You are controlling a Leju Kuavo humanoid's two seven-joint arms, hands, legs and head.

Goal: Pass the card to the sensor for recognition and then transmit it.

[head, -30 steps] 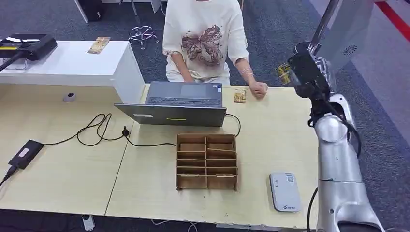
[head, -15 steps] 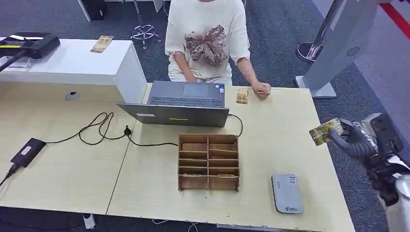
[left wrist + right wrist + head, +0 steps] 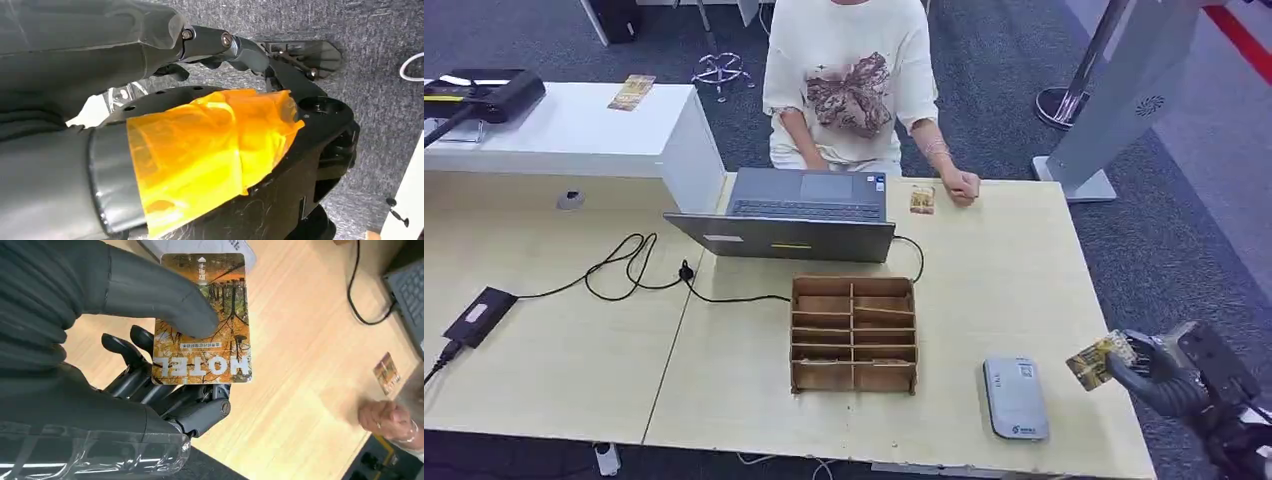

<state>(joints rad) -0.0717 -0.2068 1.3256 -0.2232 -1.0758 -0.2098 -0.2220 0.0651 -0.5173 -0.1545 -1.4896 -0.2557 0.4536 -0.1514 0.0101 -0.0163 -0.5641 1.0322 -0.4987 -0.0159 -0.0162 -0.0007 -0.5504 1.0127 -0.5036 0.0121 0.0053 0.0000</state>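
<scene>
Orange-and-brown hotel key card printed with an autumn-tree picture and the word HOTEL (image 3: 201, 320) (image 3: 1100, 360): held flat between the thick grey thumb (image 3: 150, 295) pressed on its printed face and the darker fingers (image 3: 150, 385) curled behind it. Right hand (image 3: 120, 355) (image 3: 1159, 375): closed on that card, out past the right-hand edge of the table near its front corner, the card tilted and pointing in toward the table. Grey rounded-rectangle card sensor (image 3: 1015, 397): lying flat on the table near the front edge, just beside the held card and apart from it; in the right wrist view a pale corner of it (image 3: 150, 246) peeks out behind the card. Light wooden table (image 3: 1004, 280): long, pale, made of two joined tops. Brown cardboard divided tray (image 3: 853, 334): mid-table, to the left of the sensor, two columns of shallow slots. Grey open laptop (image 3: 789, 213): behind the tray, screen facing away from the robot, black cable (image 3: 634, 268) looping away to the left toward a black power brick (image 3: 478, 317). Second small orange card (image 3: 921, 199): flat on the far edge of the table, just beside the hand (image 3: 962, 185) of a seated person in a cream printed T-shirt (image 3: 849, 75). White side counter (image 3: 574, 130): far left, bearing a black device (image 3: 484, 95) and another card (image 3: 630, 92). Left hand: empty; I cannot tell whether it is open or closed.
</scene>
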